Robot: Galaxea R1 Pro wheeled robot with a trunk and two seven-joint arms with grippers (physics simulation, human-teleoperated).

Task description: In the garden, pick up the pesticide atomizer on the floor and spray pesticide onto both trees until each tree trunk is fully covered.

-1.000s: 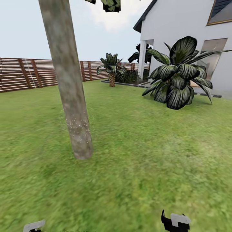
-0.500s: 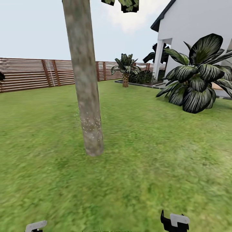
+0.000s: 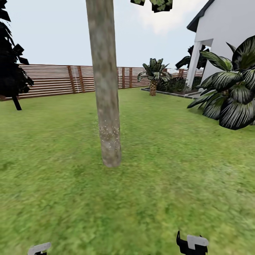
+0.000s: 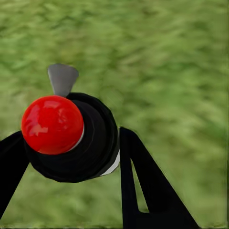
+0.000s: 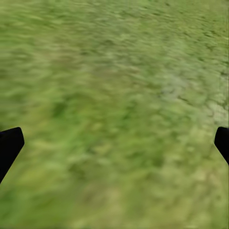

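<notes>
Pesticide atomizer: black body, red ball cap, clamped in left gripper; right gripper spread wide, empty.

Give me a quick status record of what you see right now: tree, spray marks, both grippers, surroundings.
tree trunk: thick grey-brown trunk, upright on the lawn, ahead of centre
pesticide: white specks on the lower trunk; the part above looks bare
left gripper: shut on the atomizer, red knob facing the wrist camera
right gripper: open, fingers wide apart, over grass
surroundings: wooden fence behind, white house to the right
</notes>
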